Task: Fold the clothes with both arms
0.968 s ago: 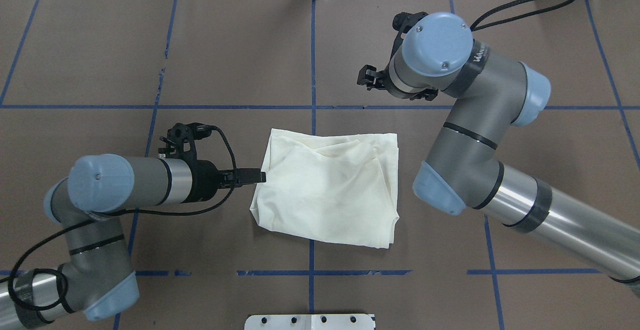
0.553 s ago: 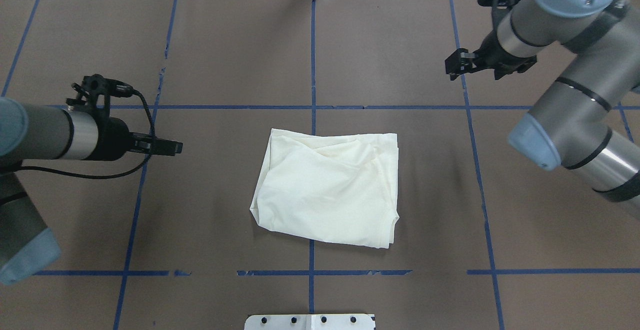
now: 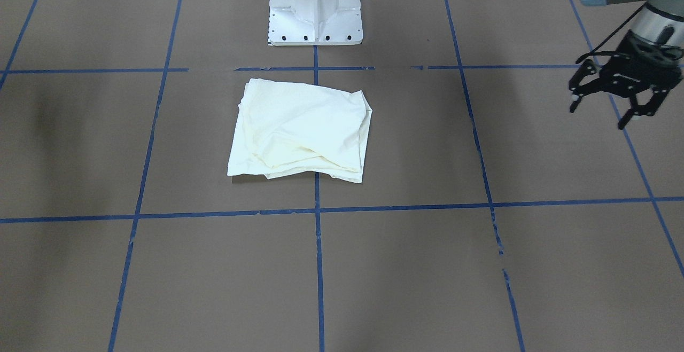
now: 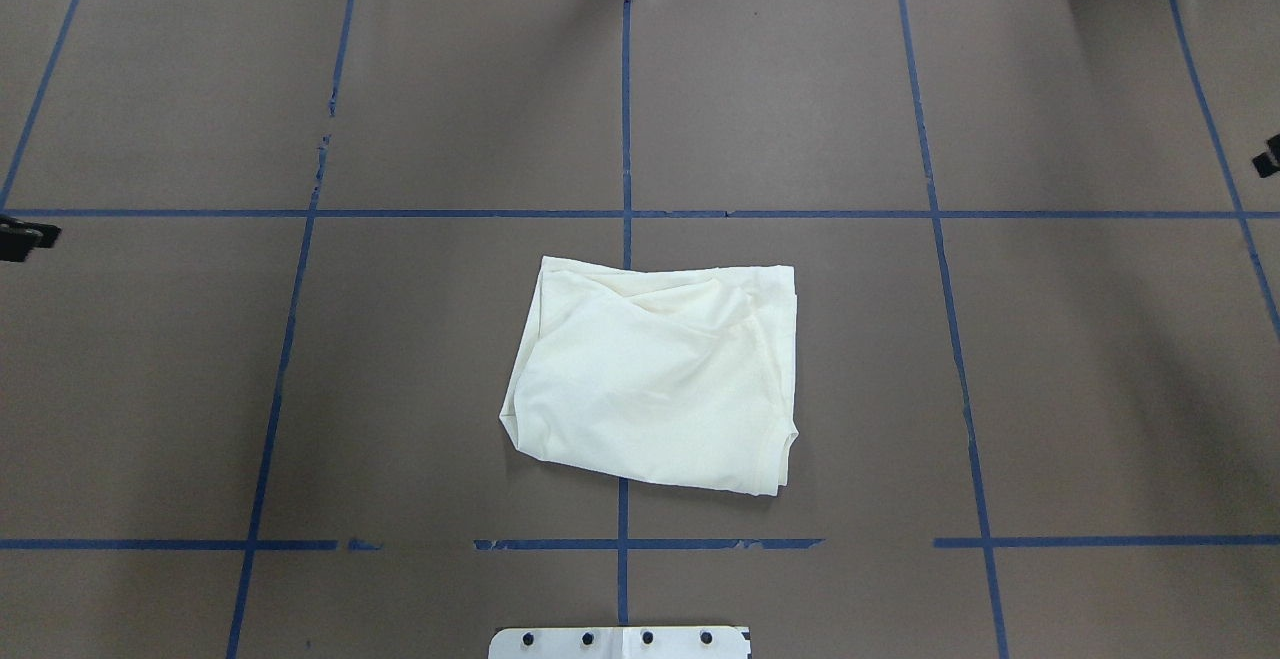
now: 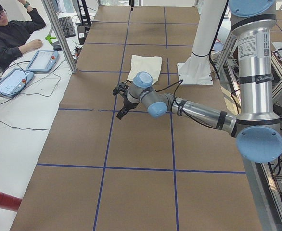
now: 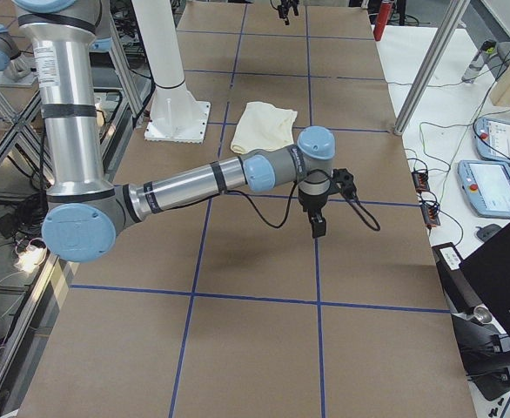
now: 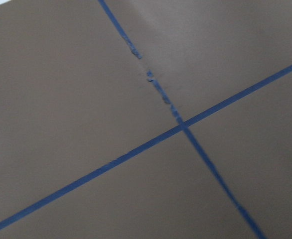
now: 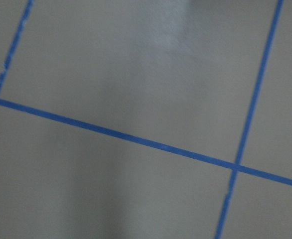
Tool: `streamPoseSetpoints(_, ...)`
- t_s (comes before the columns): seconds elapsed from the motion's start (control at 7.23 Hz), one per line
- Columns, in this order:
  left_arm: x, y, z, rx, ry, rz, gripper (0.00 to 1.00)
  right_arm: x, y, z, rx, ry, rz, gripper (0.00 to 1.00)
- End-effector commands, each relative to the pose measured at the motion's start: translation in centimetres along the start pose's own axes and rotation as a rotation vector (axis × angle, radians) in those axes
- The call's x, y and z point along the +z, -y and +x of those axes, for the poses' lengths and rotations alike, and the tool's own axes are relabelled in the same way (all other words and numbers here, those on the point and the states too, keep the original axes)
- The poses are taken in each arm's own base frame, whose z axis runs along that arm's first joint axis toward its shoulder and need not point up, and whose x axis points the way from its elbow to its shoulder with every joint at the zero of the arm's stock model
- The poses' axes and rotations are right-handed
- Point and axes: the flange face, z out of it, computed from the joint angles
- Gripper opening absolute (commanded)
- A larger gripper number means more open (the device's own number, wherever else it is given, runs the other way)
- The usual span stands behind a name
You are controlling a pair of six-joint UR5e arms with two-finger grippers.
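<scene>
Left black two-finger gripper (image 3: 597, 117) is being held spread open, well aside of the white metal pedestal (image 3: 315, 5); right gripper (image 6: 318, 228) is being held open too; folded cream shirt (image 4: 655, 379) is being shown lying just before that pedestal.

The left arm (image 5: 198, 111) stands up tall at its base. Then it bends and reaches out long and low to its own side. At the end, the left pincer (image 3: 604, 107) tips down, and its two black fingers (image 3: 576, 95) are spread wide apart. The right arm (image 6: 185, 185) does much the same on the other side, stretched out far and low. The right pincer (image 6: 318, 226) hangs from a bent wrist and points straight down. Its fingers are spread wide apart too.
</scene>
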Motion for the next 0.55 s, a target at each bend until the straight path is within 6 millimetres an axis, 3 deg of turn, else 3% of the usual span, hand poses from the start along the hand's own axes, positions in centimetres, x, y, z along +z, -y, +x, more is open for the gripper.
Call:
streamPoseSetpoints(0.0, -5.5, -4.0, -9.8, -0.075, 0.034, -0.125, 1.0, 0.5, -8.2, 7.8, 0.058, 0.027, -0.092, 1.0)
streamPoseSetpoints(0.14, -5.5, -5.4, -10.7, -0.155, 0.02, -0.192, 1.0, 1.6, -11.4, 9.4, 0.105, 0.022, -0.121, 1.0)
streamPoseSetpoints(0.41, -4.0, -9.2, -13.6, -0.27, 0.017, -0.306, 1.0, 2.2, -13.0, 10.2, 0.136, 0.019, -0.138, 1.0)
